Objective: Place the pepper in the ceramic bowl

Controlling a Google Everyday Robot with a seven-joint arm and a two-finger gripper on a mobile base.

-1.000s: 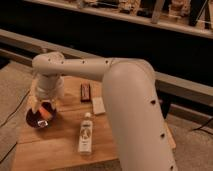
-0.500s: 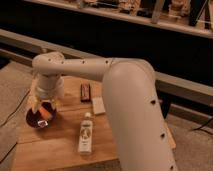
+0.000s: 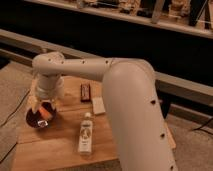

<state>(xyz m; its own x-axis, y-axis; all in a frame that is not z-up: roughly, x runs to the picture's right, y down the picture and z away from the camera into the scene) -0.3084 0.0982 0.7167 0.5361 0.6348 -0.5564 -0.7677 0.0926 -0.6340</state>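
Camera view: my gripper (image 3: 44, 111) hangs over the ceramic bowl (image 3: 33, 120) at the wooden table's (image 3: 60, 145) nine o'clock edge, fingers partly open at the orange pepper (image 3: 43, 114). At three o'clock of the bowl lies a clear bottle (image 3: 85, 133).

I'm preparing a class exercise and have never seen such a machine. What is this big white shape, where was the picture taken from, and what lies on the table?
The white shape is a robot arm, seen from one camera close beside it. It reaches down to its tool, which hangs over a dark ceramic bowl at the wooden table's left edge. An orange pepper shows at the tool, inside the bowl. Also there: a clear bottle lying down, a small pale block and a dark bar.
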